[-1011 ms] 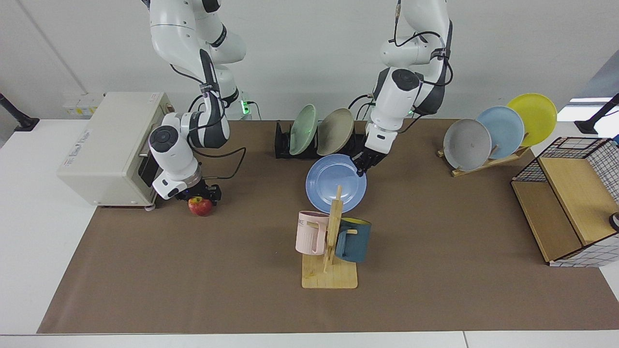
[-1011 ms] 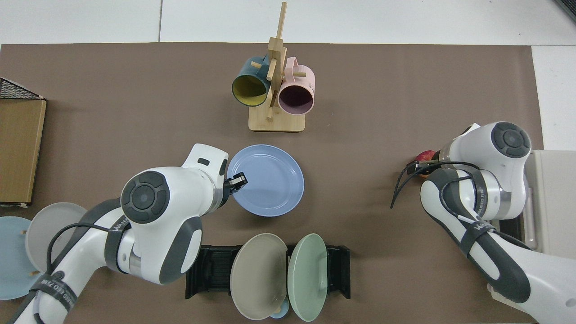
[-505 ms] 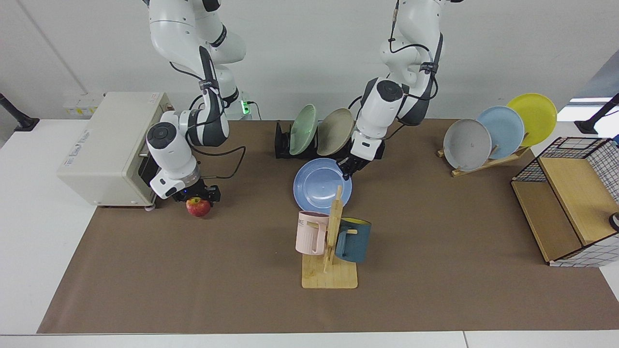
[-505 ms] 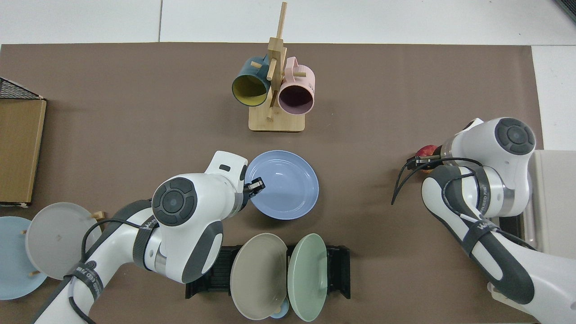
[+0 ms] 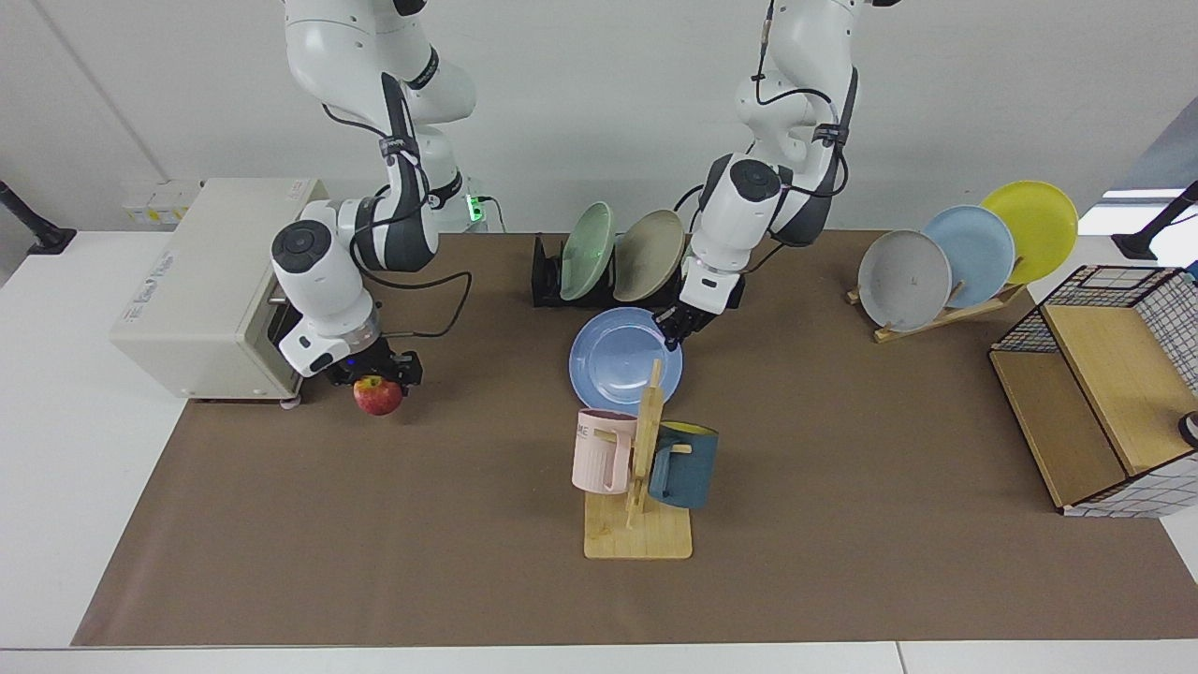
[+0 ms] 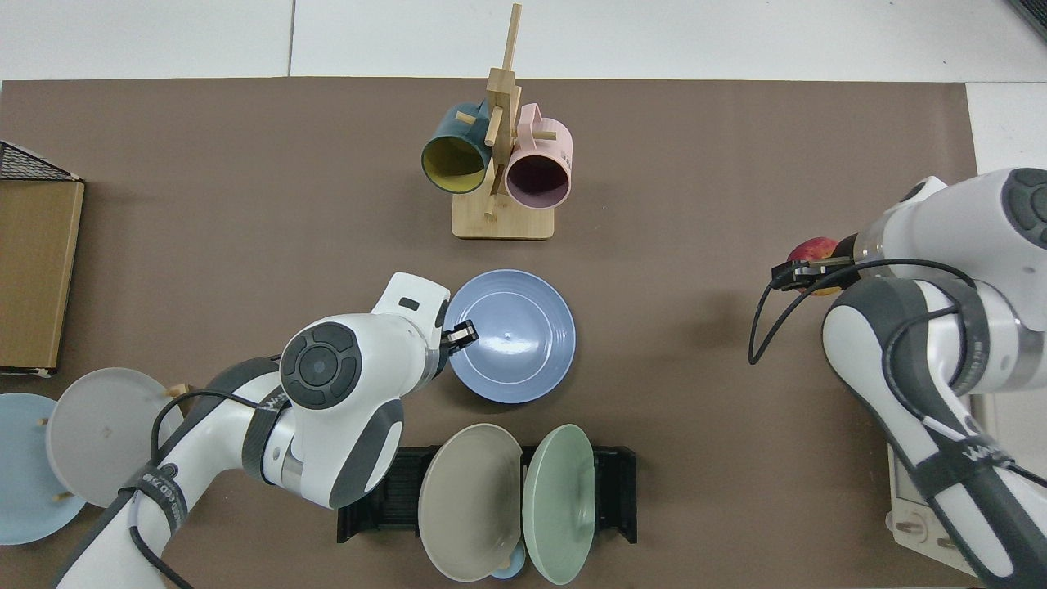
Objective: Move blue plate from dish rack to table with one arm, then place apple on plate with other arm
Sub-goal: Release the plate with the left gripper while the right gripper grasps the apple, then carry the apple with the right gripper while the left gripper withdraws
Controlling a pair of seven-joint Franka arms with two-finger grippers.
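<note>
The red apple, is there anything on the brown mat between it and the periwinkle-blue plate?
Nothing visible. The small red apple, in the right gripper, has bare brown mat to the round periwinkle-blue plate. The wooden mug stand stands aside; the left gripper is at the plate's opposite rim.

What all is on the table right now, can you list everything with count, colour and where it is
Blue plate: one, periwinkle, tilted just over the brown table, in front of the dish rack.
Dish rack: one, black, far middle; holds a green plate and a beige plate.
Apple: one, red, by the toaster oven.
Toaster oven: one, cream, far corner.
Mug stand: one, wooden, near middle; pink mug and dark teal mug.
Wooden plate rack: grey, sky-blue, yellow plates.
Wire basket: one, with wooden shelves.
Left gripper: black, opening at the blue plate's rim.
Right gripper: black, at the apple.
</note>
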